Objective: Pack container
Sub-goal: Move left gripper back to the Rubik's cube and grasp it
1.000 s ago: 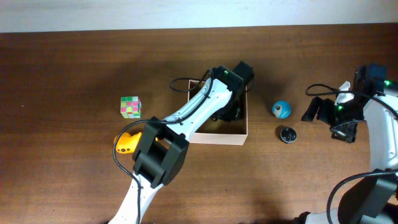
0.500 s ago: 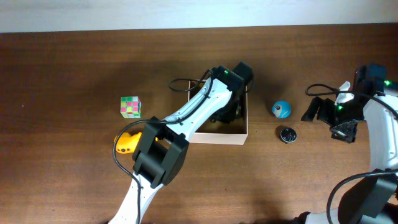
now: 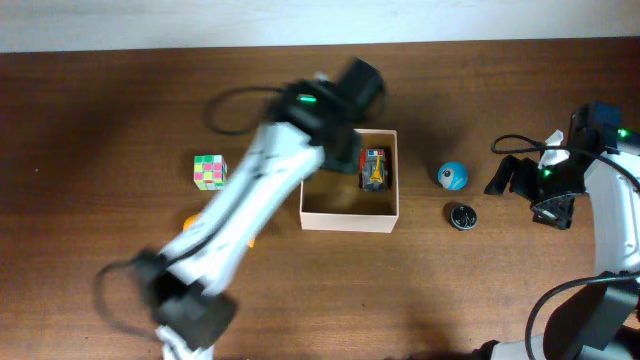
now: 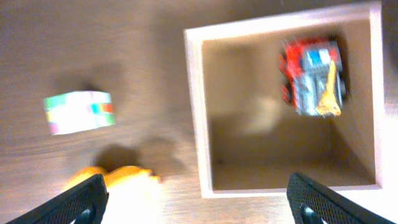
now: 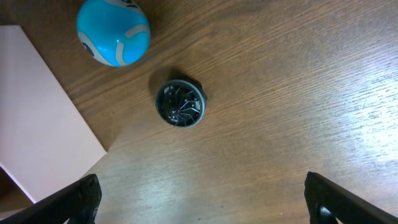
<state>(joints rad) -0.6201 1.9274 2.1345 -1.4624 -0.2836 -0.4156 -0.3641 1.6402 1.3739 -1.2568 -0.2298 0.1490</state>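
Progress looks early: 1 toy truck lies inside the container on the desk, while puzzle cube, yellow toy, blue ball and black disc wait outside. Left end effector and right end effector gape wide, empty.

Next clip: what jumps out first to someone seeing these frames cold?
A red toy truck lies alone in the container, against its right wall. The left arm, blurred, crosses the table diagonally left of the container. Right of the container sit a blue ball and a small black disc.
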